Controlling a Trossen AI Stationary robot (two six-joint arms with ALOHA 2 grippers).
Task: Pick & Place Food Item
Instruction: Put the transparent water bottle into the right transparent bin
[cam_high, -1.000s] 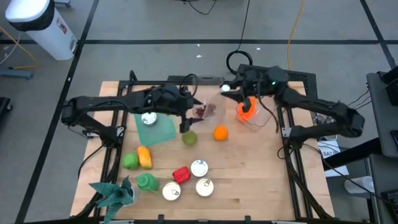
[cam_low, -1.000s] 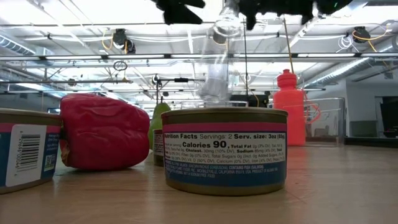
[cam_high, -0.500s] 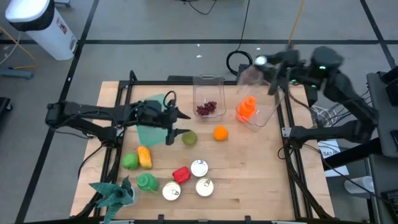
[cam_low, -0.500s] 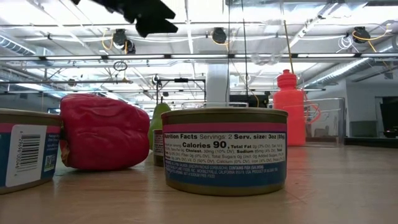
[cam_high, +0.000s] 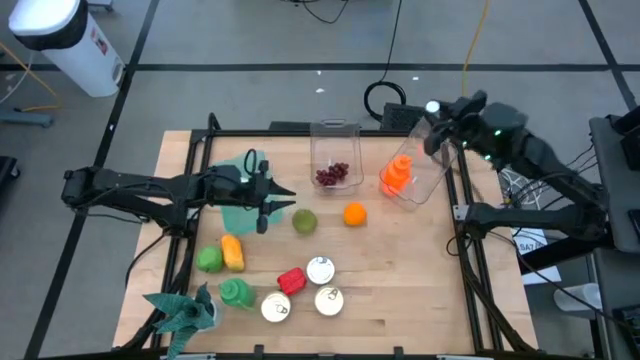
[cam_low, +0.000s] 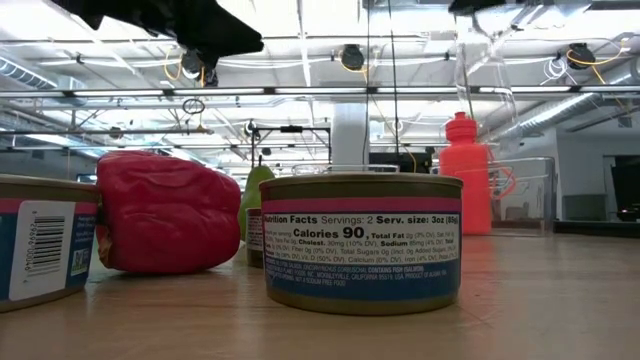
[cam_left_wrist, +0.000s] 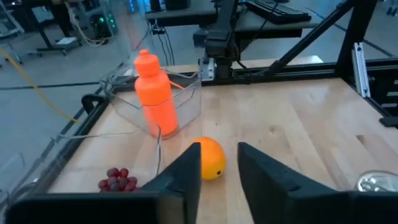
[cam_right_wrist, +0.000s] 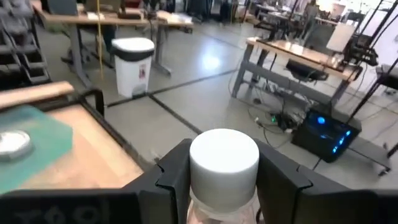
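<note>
High view: left gripper (cam_high: 268, 203) hovers high at the table's 9 o'clock side, above the teal cloth (cam_high: 240, 208), with the green pear (cam_high: 305, 222) just beside its tips toward 3 o'clock; the orange (cam_high: 354, 213) lies farther that way

High view, far edge: right gripper (cam_high: 437, 127) sits at 1 o'clock holding a clear bottle (cam_high: 425, 160) by its white cap (cam_high: 432, 107); grapes (cam_high: 332, 176) lie in a clear container (cam_high: 335, 153) at 12 o'clock, an orange bottle (cam_high: 396, 173) in the bin beside it

Low view: 2 tuna cans (cam_low: 361, 240) in front, red pepper (cam_low: 167, 211) at 9 o'clock; both grippers are mostly cut off at the upper edge

Left wrist view: fingers (cam_left_wrist: 186, 176) are parted with nothing between them, the orange just beyond

Right wrist view: fingers (cam_right_wrist: 175, 168) clamp the white cap

Progress: grapes look placed; pear, orange, pepper and other foods on the table still wait, so most picking seems left
</note>
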